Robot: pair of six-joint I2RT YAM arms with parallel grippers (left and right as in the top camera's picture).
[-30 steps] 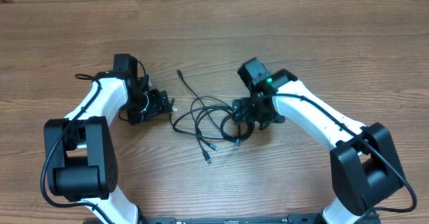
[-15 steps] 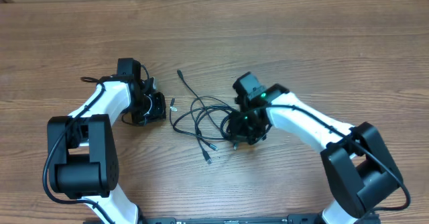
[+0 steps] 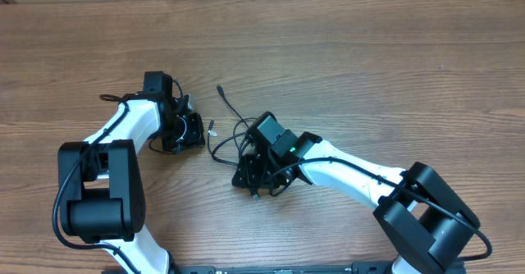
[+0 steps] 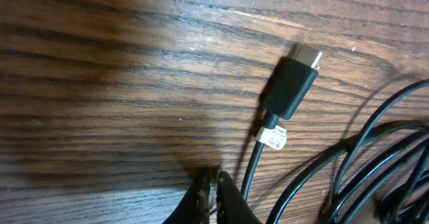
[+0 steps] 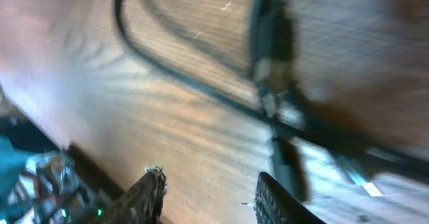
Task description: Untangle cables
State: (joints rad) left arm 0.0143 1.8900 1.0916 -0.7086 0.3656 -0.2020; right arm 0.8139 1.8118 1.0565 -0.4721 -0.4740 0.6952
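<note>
Overhead, the table (image 3: 369,61) was brightly and evenly lit and sharp throughout, with only soft, short shadows beside the arms (image 3: 131,122). In the left wrist view a broad dark shadow covered the left of the wood, while the plug (image 4: 291,90) was crisp. The right wrist view was heavily blurred: the cables (image 5: 268,70) were soft dark streaks, with pale glare at upper left.

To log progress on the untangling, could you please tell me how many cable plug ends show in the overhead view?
3: one plug end above the tangle, a second plug end beside the left gripper, a third just below the right gripper. The right arm may hide others.
</note>
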